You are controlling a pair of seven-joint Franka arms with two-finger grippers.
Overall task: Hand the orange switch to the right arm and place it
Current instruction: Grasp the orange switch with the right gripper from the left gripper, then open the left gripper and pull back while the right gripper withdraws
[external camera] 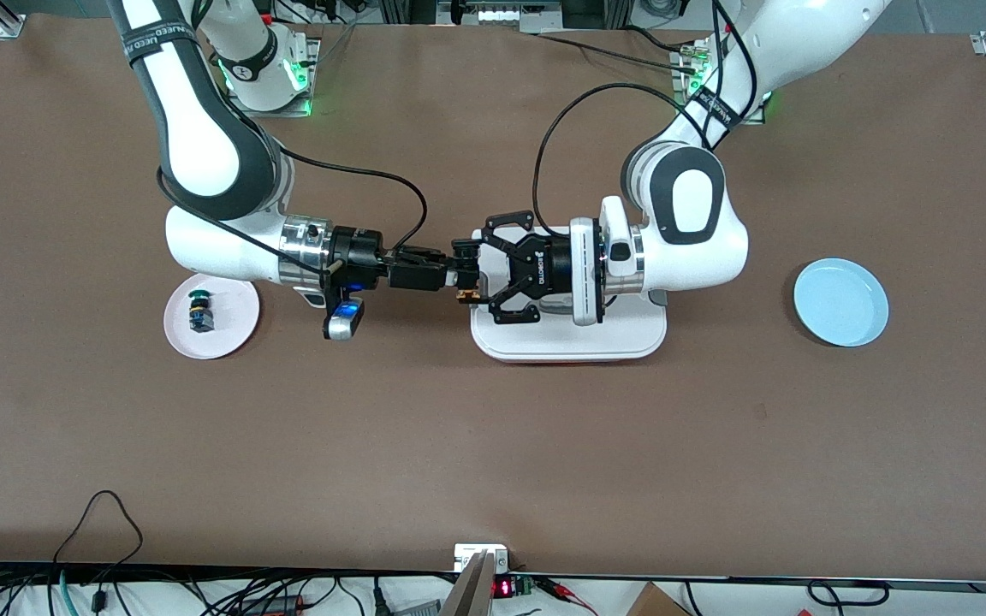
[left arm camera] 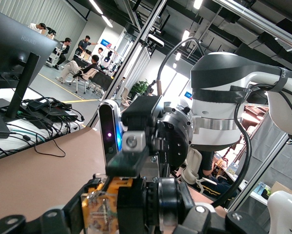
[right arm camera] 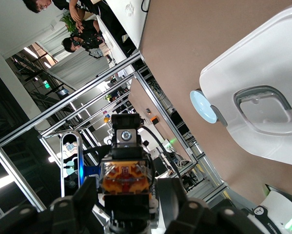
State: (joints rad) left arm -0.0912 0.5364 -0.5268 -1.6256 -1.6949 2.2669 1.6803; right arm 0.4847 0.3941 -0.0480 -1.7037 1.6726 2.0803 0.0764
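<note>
The orange switch (external camera: pixel 465 295) is held in mid-air over the white tray (external camera: pixel 630 338), clamped in the left gripper (external camera: pixel 469 272). The right gripper (external camera: pixel 452 269) is brought around it, jaws partly closed; its grip cannot be confirmed. Release and placing remain.

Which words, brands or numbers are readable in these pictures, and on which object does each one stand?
"ROBOTIQ": on the black body of the left gripper, front view.
"HUAWEI", faint: on the back of the black monitor, left wrist view.
Lettering on the black bands around both arms: too small to read with certainty.
Red digits on the small display at the table edge: too blurred to read.
</note>
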